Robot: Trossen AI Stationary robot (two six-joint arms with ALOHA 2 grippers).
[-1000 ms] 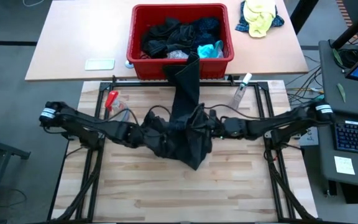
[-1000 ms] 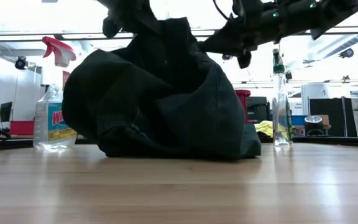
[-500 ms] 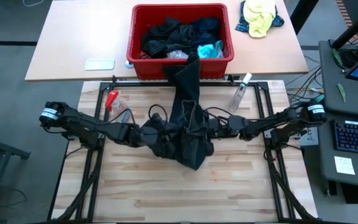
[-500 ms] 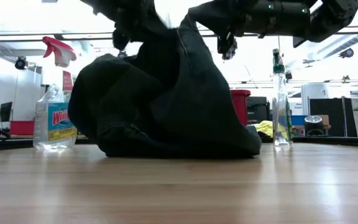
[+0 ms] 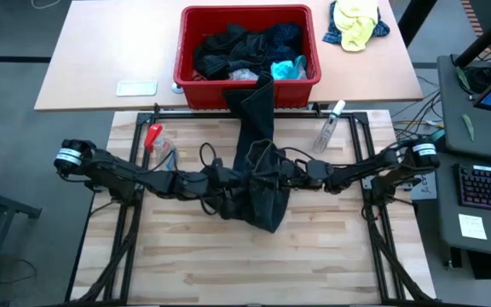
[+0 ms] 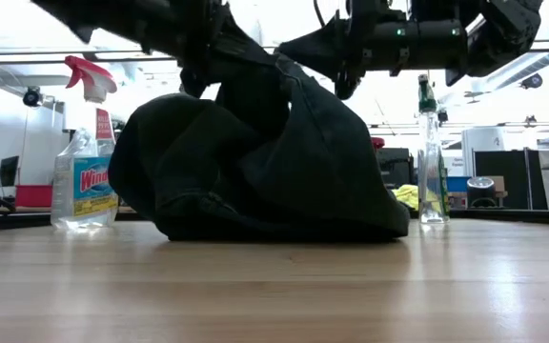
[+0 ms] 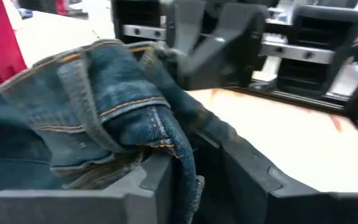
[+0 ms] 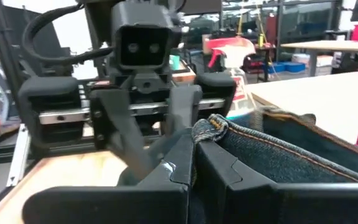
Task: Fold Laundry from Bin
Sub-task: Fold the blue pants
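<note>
I am seeing the spray cleaner bottle (image 6: 82, 176) with its red trigger standing at the left of the wooden table (image 5: 186, 256). The left gripper (image 5: 228, 181) is hovering over mid-table against the dark denim garment (image 5: 258, 192); its fingers (image 7: 157, 183) are standing slightly spread, with a folded denim hem lying between them. I cannot tell whether they are bearing on the cloth. The garment is heaped at the table's centre, one leg trailing up over the rim of the red bin (image 5: 250, 89), which is sitting on the far table with more dark and turquoise laundry (image 5: 245, 49) inside. The right gripper (image 5: 286, 175) is facing the left one from close by, its jaws pressed together on the denim waistband edge. The clear spray bottle (image 6: 432, 157) is standing at the right.
</note>
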